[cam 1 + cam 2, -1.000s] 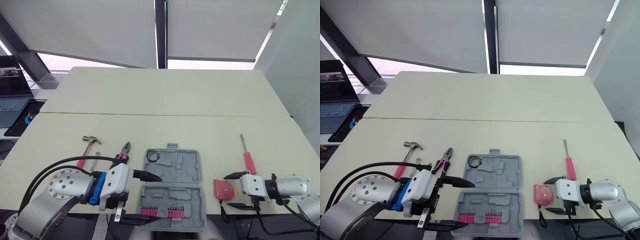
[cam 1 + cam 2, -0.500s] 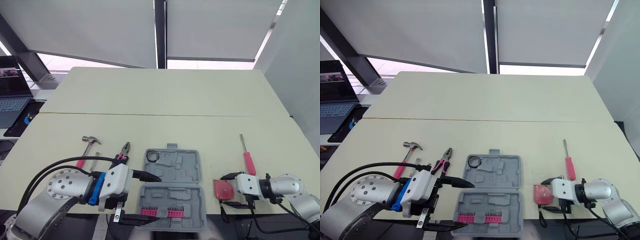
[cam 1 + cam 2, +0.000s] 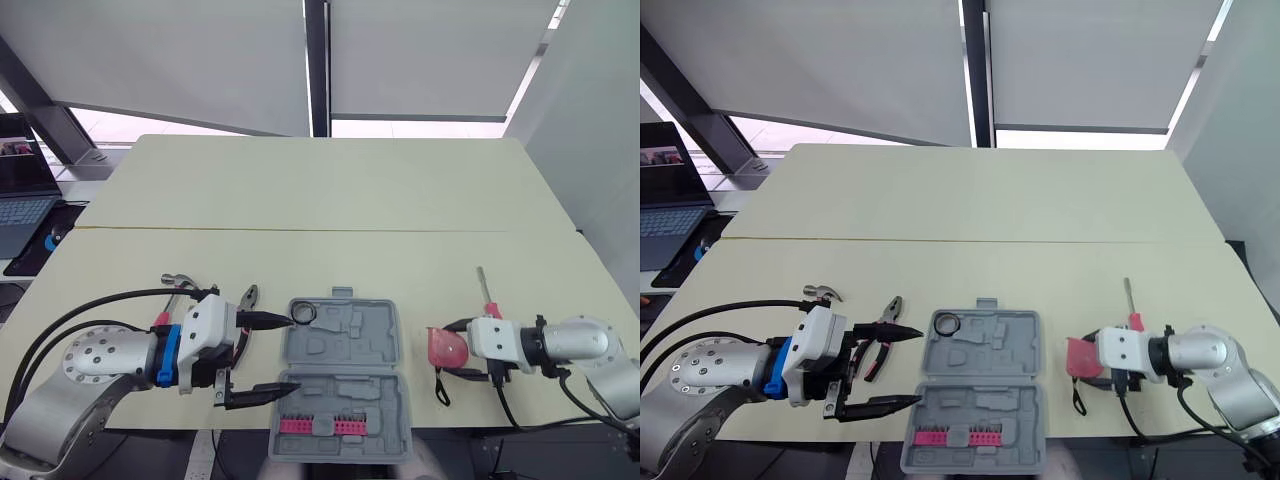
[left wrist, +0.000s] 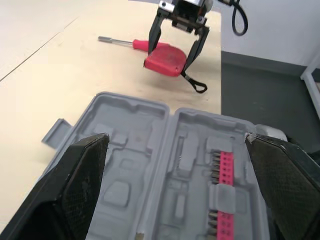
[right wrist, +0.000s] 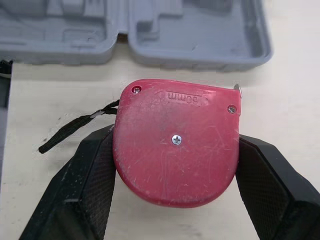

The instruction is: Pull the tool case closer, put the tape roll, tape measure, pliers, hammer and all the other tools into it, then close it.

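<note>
The right gripper (image 3: 452, 348) clamps the tape measure (image 5: 175, 125) on its curved sides, so it could slip when lifted; left gripper (image 3: 290, 352) is wide open

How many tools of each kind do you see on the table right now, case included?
Metal-headed hammer: 1
Pink-handled pliers: 1
Black tape roll ring: 1
Red plastic tape measure: 1
Red-handled screwdriver: 1
Pink strip of bits: 1
Open grey plastic tool case: 1
Total: 7
</note>
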`<state>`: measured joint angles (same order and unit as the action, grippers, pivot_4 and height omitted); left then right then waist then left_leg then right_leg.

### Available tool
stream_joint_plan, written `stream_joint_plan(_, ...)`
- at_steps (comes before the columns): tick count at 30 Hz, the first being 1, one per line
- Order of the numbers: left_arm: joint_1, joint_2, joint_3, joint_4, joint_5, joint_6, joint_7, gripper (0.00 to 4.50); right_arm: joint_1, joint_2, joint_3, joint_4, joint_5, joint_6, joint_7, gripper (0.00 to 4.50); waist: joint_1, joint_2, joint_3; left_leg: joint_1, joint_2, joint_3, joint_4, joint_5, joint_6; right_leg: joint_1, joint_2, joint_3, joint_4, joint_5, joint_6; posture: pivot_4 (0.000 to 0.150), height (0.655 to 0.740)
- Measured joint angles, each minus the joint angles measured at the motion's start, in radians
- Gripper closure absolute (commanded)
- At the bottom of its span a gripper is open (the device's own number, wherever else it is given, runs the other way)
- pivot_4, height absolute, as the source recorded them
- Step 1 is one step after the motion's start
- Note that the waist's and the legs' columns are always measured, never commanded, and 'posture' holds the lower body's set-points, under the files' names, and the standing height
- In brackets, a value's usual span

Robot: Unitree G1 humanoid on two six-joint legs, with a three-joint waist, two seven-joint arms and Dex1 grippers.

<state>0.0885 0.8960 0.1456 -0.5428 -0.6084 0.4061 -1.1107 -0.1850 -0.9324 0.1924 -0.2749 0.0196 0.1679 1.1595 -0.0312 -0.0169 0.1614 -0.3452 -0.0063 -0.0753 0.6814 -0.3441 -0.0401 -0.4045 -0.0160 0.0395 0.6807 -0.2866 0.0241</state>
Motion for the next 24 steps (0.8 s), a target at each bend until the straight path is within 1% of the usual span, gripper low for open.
stream_joint_plan(2, -0.030, -0.003, -0.004, 0.017, 0.018, 0.002, 0.021, 0.00, -0.114, 0.022, 0.050, -0.069, -0.017, 0.126, 0.010, 1.38, 0.001, 0.000, 0.000, 0.000, 0.000, -0.001, 0.000, 0.000, 0.000, 0.000, 0.000, -0.001, 0.000, 0.000, 0.000, 0.150, 0.7400)
stream_joint_plan(4, -0.062, -0.013, -0.025, 0.026, 0.027, 0.003, 0.035, 0.00, -0.200, 0.053, 0.104, -0.095, -0.038, 0.223, 0.018, 1.38, 0.002, 0.000, 0.000, -0.001, 0.000, -0.001, 0.000, 0.000, 0.000, 0.000, 0.000, -0.001, 0.000, 0.000, 0.000, 0.150, 0.7400)
stream_joint_plan(8, -0.109, -0.030, -0.076, 0.038, 0.048, 0.020, 0.058, 0.00, -0.327, 0.101, 0.219, -0.061, -0.064, 0.346, 0.055, 1.38, 0.008, 0.000, 0.000, -0.002, -0.003, -0.001, 0.000, 0.000, 0.000, -0.001, -0.003, -0.002, -0.002, 0.000, 0.000, 0.150, 0.7400)
stream_joint_plan(11, -0.152, -0.042, -0.112, 0.040, 0.077, 0.022, 0.076, 0.00, -0.428, 0.146, 0.300, 0.008, -0.099, 0.386, 0.085, 1.38, 0.005, 0.000, 0.000, -0.002, -0.002, -0.001, 0.000, 0.000, 0.000, -0.001, -0.003, -0.002, -0.002, 0.000, 0.000, 0.150, 0.7400)
stream_joint_plan(14, -0.164, -0.050, -0.138, 0.043, 0.100, 0.022, 0.082, 0.00, -0.471, 0.170, 0.351, 0.066, -0.121, 0.395, 0.108, 1.38, 0.004, 0.000, 0.000, -0.002, -0.001, -0.001, 0.000, 0.000, 0.000, -0.002, -0.003, -0.003, -0.001, 0.000, 0.000, 0.150, 0.7400)
stream_joint_plan(17, -0.171, -0.071, -0.164, 0.046, 0.125, 0.022, 0.098, 0.00, -0.533, 0.225, 0.426, 0.152, -0.161, 0.381, 0.126, 1.38, 0.001, 0.000, 0.000, -0.002, -0.002, 0.000, 0.000, 0.000, 0.000, -0.002, -0.003, -0.002, -0.001, 0.000, 0.000, 0.150, 0.7400)
stream_joint_plan(21, -0.173, -0.079, -0.178, 0.046, 0.134, 0.024, 0.105, 0.00, -0.564, 0.244, 0.456, 0.216, -0.190, 0.352, 0.146, 1.38, 0.001, 0.000, 0.000, -0.002, -0.002, -0.001, 0.000, 0.000, 0.000, -0.002, -0.003, -0.002, -0.001, 0.000, 0.000, 0.150, 0.7400)
stream_joint_plan(24, -0.171, -0.093, -0.178, 0.047, 0.134, 0.025, 0.119, 0.00, -0.595, 0.283, 0.461, 0.272, -0.204, 0.349, 0.150, 1.38, 0.000, 0.000, 0.000, -0.002, -0.002, -0.001, 0.000, 0.000, 0.000, -0.002, -0.003, -0.002, -0.001, 0.000, 0.000, 0.150, 0.7400)
